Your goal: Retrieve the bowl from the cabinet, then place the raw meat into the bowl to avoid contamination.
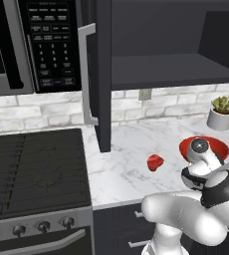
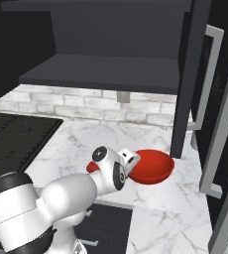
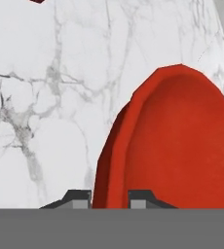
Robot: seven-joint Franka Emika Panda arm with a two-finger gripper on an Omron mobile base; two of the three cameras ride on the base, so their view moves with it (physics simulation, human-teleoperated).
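The wide red bowl [image 1: 222,147] [image 2: 154,166] rests on the marble counter below the open dark cabinet [image 1: 171,45] [image 2: 111,49]. My gripper [image 3: 110,200] [image 2: 131,161] is at the bowl's near-left rim, and the hand view shows the rim of the bowl [image 3: 182,146] pinched between the two fingertips. The raw meat [image 1: 155,162], a small glossy red lump, lies on the counter left of the bowl. The meat [image 2: 90,167] peeks out behind my wrist, and a sliver of the meat [image 3: 37,1] shows at the hand view's top left. The cabinet shelf looks bare.
The cabinet's left door [image 1: 102,74] stands open toward me over the counter, and another open door [image 2: 212,99] juts out on the right. A black microwave [image 1: 17,45] hangs above the stove [image 1: 34,169]. A small potted plant [image 1: 221,113] sits behind the bowl.
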